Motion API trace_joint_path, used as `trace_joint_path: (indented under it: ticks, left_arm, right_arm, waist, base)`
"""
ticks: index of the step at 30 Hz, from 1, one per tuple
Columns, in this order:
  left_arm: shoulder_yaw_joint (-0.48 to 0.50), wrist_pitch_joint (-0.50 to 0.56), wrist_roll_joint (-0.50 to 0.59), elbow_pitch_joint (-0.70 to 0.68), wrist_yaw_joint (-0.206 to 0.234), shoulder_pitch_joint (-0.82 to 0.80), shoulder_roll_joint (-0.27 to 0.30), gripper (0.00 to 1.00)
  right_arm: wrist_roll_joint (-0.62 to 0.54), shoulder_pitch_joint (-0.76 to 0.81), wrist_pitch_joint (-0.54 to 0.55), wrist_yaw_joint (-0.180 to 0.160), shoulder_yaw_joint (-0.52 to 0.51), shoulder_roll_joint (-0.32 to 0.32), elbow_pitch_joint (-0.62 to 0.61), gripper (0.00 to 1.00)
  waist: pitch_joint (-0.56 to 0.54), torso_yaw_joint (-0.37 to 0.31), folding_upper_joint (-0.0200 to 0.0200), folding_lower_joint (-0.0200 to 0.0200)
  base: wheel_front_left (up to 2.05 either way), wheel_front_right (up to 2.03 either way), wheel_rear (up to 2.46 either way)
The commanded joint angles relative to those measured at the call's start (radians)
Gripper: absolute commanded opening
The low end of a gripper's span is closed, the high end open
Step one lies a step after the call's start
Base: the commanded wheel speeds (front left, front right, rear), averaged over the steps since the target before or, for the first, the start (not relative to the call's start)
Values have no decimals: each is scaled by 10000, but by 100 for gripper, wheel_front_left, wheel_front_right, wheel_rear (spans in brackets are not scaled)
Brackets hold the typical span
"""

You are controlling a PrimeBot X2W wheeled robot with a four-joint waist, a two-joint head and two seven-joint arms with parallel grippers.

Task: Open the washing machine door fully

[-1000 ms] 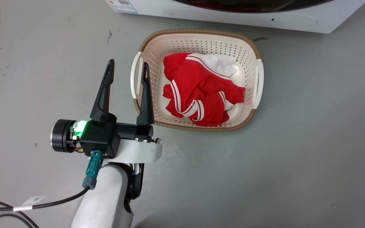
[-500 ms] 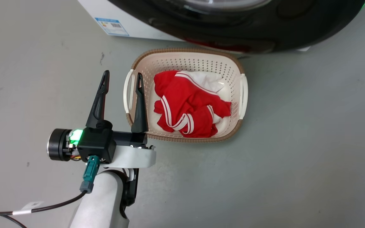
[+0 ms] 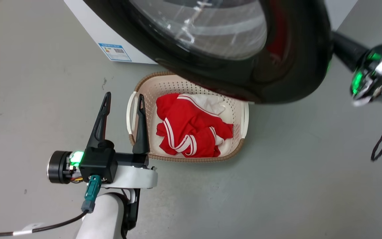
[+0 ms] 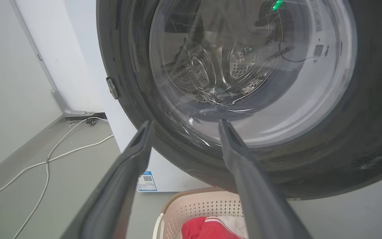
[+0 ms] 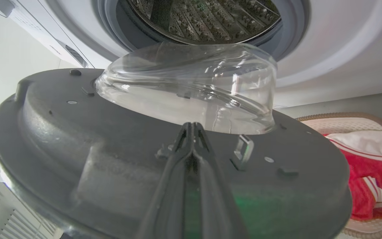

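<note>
The door (image 3: 290, 76) has swung out from the washer since a second ago and now overhangs the basket's (image 3: 191, 158) far rim, so it looks part open. Right pincer (image 5: 192, 129) closed, tips at its inner face. Left pincer (image 3: 124, 97) open, empty, near left

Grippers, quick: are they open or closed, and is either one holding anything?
Left gripper: jaws open, holding nothing.
Right gripper: jaws closed together, empty, tips at the grey inner side of the large round black-rimmed glass washing machine door.

The washing machine door (image 3: 293, 66) has swung out until its black rim overhangs the far side of the basket (image 3: 191, 159).
</note>
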Motion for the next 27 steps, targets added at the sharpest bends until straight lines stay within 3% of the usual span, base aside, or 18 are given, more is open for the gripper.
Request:
trace_joint_path:
  ticks: [1, 27]
  left_arm:
    - [69, -27, 50, -21, -29, 166, -8, 100]
    - [-6, -27, 182, 236, -216, 952, -8, 100]
  right_arm:
    - [21, 517, 202, 0, 172, 120, -274, 0]
    - [458, 3787, 1217, 11, 1747, 1700, -2954, 0]
  waist:
    - [-133, -18, 0, 0]
    - [-1415, -72, 0, 0]
  base:
    - [0, 0, 0]
    - [0, 0, 0]
